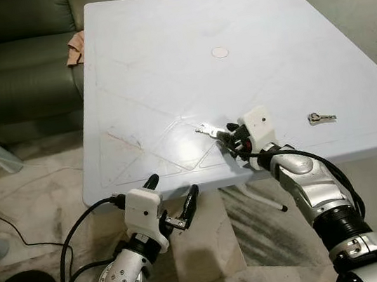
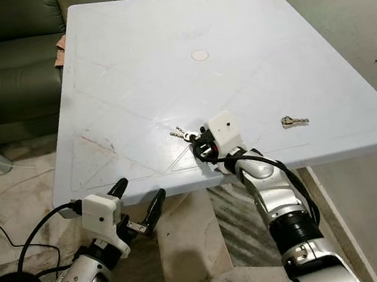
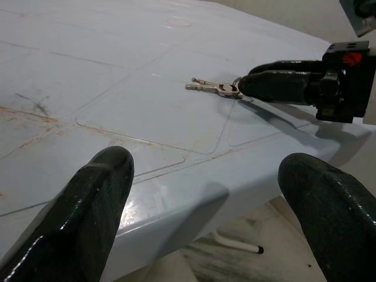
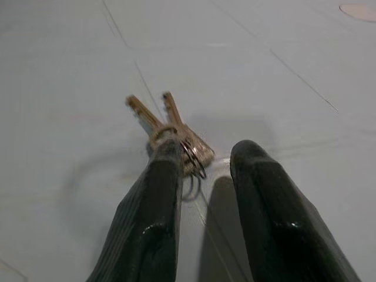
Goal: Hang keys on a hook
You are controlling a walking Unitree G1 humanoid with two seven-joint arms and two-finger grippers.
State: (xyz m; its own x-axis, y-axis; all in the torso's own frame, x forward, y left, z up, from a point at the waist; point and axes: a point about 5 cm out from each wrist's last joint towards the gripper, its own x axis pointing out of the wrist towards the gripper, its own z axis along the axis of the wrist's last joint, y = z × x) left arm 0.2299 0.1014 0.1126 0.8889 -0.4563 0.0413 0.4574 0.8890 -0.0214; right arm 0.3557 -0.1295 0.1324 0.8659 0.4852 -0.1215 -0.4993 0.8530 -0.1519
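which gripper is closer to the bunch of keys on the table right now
Right. The right gripper is on the bunch of keys, one finger touching the ring. The left gripper is open at the near table edge, apart from them.

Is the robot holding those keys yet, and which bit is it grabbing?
Not clearly. The right gripper has its fingers at the ring end of the keys on the table, with a gap between them.

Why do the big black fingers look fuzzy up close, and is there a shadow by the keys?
In the right wrist view the right claw fingers sit very near the lens, so they blur, and the keys look soft too, with a grey shadow on the table. In the left wrist view the left claw's fingers are blurry, while the keys farther off look sharper.
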